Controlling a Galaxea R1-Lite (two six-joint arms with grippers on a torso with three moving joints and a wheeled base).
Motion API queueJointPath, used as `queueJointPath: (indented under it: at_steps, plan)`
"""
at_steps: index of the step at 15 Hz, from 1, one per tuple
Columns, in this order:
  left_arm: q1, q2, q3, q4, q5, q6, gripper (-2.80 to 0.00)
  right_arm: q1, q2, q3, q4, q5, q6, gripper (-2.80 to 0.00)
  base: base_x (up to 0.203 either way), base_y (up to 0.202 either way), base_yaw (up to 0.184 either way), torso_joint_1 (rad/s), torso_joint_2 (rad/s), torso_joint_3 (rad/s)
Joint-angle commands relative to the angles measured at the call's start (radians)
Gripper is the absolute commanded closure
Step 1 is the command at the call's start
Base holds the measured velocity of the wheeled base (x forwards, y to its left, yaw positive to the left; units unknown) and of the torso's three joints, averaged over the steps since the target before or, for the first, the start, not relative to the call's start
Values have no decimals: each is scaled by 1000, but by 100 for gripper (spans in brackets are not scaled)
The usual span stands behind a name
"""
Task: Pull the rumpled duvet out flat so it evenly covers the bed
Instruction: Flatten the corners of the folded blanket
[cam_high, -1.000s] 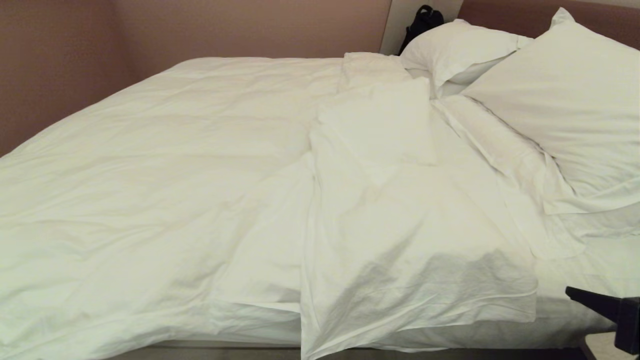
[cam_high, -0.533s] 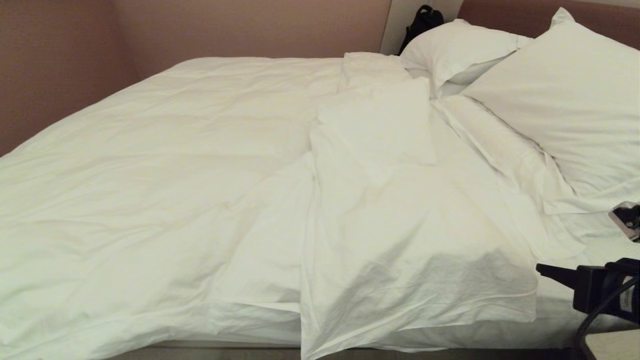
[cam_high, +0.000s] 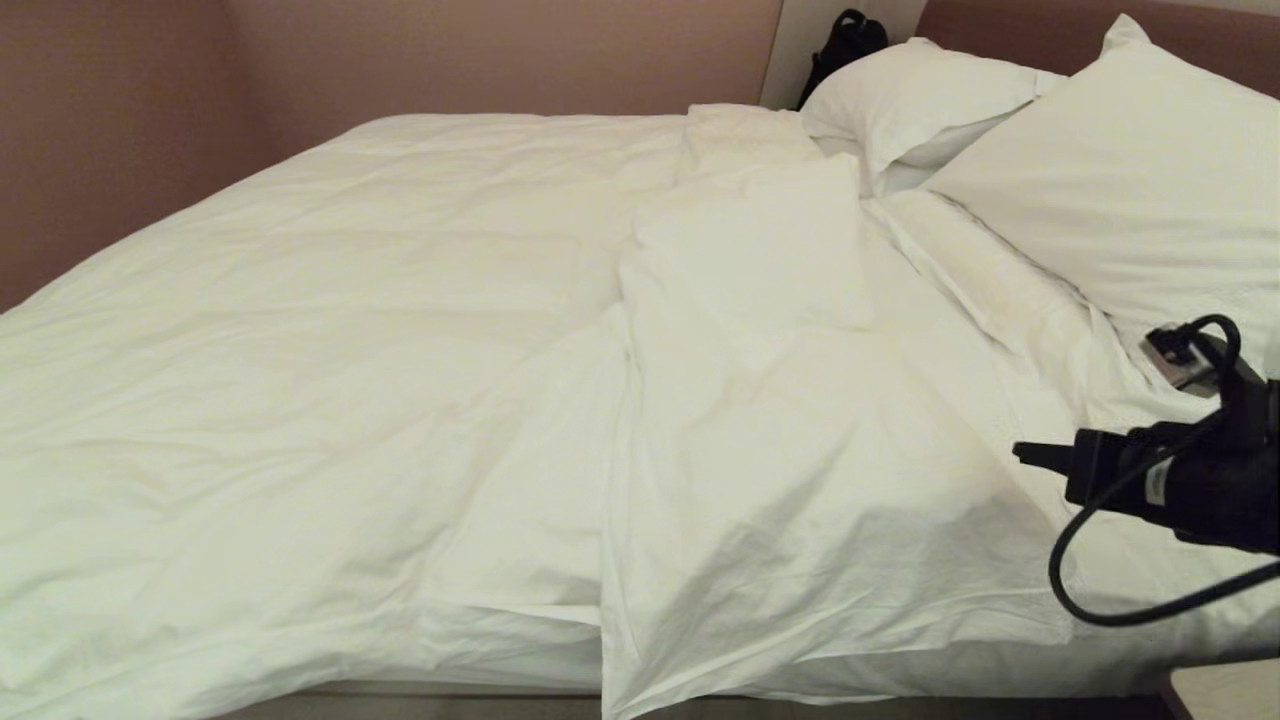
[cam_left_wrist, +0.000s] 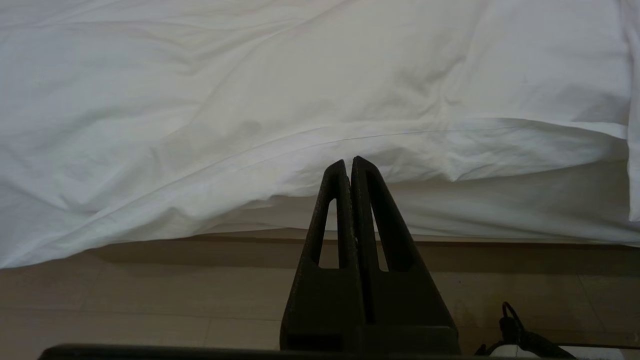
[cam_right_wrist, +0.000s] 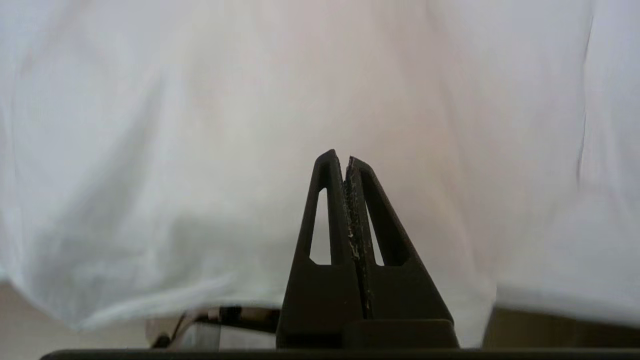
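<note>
The white duvet (cam_high: 330, 330) covers the left part of the bed (cam_high: 1150, 660) and is folded back on itself near the middle, its turned-over flap (cam_high: 800, 480) lying rumpled toward the near edge. My right gripper (cam_high: 1020, 453) hangs shut and empty above the bed's near right part, pointing left toward the flap; in the right wrist view the gripper (cam_right_wrist: 340, 157) faces white fabric (cam_right_wrist: 200, 125). My left gripper (cam_left_wrist: 348, 162) is shut and empty, parked low in front of the duvet's overhanging edge (cam_left_wrist: 250, 165), outside the head view.
Two plump white pillows (cam_high: 1120, 190) (cam_high: 920, 95) lean at the right against the brown headboard (cam_high: 1040, 25). A black bag (cam_high: 845, 40) sits in the far corner. Brown walls (cam_high: 120, 130) bound the far and left sides. Wooden floor (cam_left_wrist: 150, 300) lies below the bed's near edge.
My right arm has moved in from the lower right corner and reached left over the bed, its shut gripper now nearer the folded flap. The bedding has not moved.
</note>
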Motion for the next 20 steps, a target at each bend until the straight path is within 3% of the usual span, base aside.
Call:
queueJointPath:
  at_steps: [1, 6, 12, 13, 16, 20]
  plan:
    - [0, 0, 0, 0, 0, 1, 0, -5, 116, -91, -2, 1, 3, 0, 0, 0, 0, 0, 0, 0]
    - [0, 0, 0, 0, 0, 1, 0, -7, 240, -202, -7, 3, 3, 0, 0, 0, 0, 0, 0, 0]
    - [0, 0, 0, 0, 0, 1, 0, -16, 253, -230, -7, 8, 2, 0, 0, 0, 0, 0, 0, 0]
    - [0, 0, 0, 0, 0, 1, 0, -19, 258, -238, -7, 8, 3, -280, 0, 0, 0, 0, 0, 0]
    - [0, 0, 0, 0, 0, 1, 0, -20, 263, -248, -5, 11, 3, -280, 0, 0, 0, 0, 0, 0]
    - [0, 0, 0, 0, 0, 1, 0, -39, 262, -236, -7, 107, 6, -280, 0, 0, 0, 0, 0, 0]
